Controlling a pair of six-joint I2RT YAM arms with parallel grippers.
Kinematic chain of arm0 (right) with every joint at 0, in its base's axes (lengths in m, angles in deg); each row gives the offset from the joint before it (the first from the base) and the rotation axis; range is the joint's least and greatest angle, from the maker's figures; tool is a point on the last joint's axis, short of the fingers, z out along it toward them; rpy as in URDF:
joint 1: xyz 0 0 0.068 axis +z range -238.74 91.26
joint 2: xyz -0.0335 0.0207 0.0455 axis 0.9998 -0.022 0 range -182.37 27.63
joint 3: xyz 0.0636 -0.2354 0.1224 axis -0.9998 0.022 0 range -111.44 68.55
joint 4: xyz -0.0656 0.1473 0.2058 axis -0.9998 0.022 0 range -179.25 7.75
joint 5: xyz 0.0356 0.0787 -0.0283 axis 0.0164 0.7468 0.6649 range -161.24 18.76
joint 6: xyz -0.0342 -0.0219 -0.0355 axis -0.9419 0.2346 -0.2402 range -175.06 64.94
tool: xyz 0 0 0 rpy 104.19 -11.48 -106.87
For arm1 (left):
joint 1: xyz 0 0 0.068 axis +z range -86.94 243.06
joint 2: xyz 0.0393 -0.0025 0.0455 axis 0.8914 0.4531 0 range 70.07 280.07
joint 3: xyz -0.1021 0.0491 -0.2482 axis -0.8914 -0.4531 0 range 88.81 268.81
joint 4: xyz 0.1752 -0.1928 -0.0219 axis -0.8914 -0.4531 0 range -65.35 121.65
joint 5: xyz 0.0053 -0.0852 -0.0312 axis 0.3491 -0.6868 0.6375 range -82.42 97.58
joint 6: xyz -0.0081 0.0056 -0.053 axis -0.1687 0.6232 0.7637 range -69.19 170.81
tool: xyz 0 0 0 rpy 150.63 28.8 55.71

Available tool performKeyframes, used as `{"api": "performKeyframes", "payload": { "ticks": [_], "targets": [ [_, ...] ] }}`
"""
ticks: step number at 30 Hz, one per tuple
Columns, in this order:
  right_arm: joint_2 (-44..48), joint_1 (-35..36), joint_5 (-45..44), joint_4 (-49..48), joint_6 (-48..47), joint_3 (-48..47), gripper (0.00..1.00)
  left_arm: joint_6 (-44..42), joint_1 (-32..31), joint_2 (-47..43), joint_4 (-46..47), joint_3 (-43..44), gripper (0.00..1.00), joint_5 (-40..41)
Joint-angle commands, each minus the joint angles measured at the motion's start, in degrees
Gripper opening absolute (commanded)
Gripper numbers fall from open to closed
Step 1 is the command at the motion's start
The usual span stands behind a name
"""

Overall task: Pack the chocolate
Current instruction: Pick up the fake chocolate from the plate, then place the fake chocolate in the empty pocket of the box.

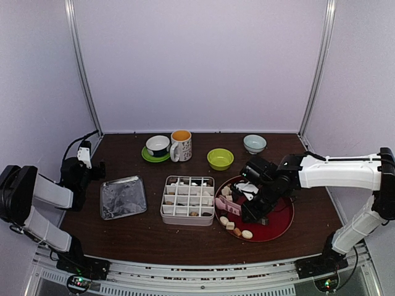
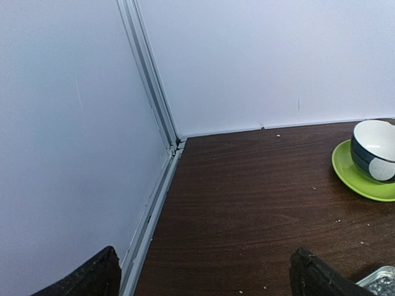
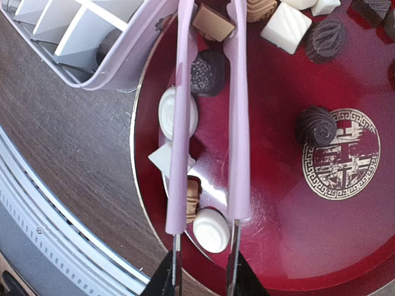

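Several chocolate pieces point(image 1: 237, 229) lie on a round red plate point(image 1: 279, 226) at the right. In the right wrist view they include a white round point(image 3: 211, 230), a tan piece point(image 3: 194, 197), a dark dome point(image 3: 208, 71) and a dark swirl point(image 3: 316, 125) on the plate point(image 3: 278, 209). My right gripper point(image 1: 254, 208) point(image 3: 202, 272) is shut on the pink tongs point(image 3: 237, 111), which reach over the plate's left side. A tan-topped square piece point(image 3: 213, 23) sits between the tong tips. A white divided box point(image 1: 163, 213) left of the plate holds a few pieces point(image 1: 185, 182). My left gripper point(image 1: 92, 165) point(image 2: 207, 280) is open and empty at the far left.
A silver square tin point(image 1: 123, 197) lies left of the box. Along the back stand a bowl on a green saucer point(image 1: 158, 147) point(image 2: 373, 148), a mug point(image 1: 181, 145), a green bowl point(image 1: 220, 158) and a pale bowl point(image 1: 254, 143). The left wall is close to my left gripper.
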Motion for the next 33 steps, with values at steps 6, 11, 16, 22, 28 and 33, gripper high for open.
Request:
{"api": "performKeyframes", "payload": {
  "ticks": [6, 11, 16, 22, 28, 33],
  "targets": [
    [9.7, -0.2, -6.4, -3.5, 1.5, -0.9, 0.21, -0.5, 0.5, -0.1, 3.3, 0.5, 0.98, -0.5],
    [12.1, -0.1, -2.5, -4.2, 0.1, -0.9, 0.22, -0.5, 0.4, -0.1, 3.3, 0.5, 0.98, -0.4],
    [14.6, 1.4, 4.3, -9.1, -1.7, 0.2, 0.22, -0.5, 0.4, -0.1, 3.3, 0.5, 0.98, -0.4],
    [12.7, 3.7, 8.0, -11.4, -3.5, -0.8, 0.22, -0.4, 0.5, -0.1, 3.3, 0.5, 0.98, -0.4],
    [7.6, 6.6, 4.6, -11.2, -4.8, -3.5, 0.21, -0.5, 0.5, -0.2, 3.3, 0.5, 0.98, -0.5],
    [3.3, 8.0, 1.7, -11.1, -5.0, -5.7, 0.2, -0.5, 0.4, -0.1, 3.3, 0.5, 0.98, -0.4]
  ]
}}
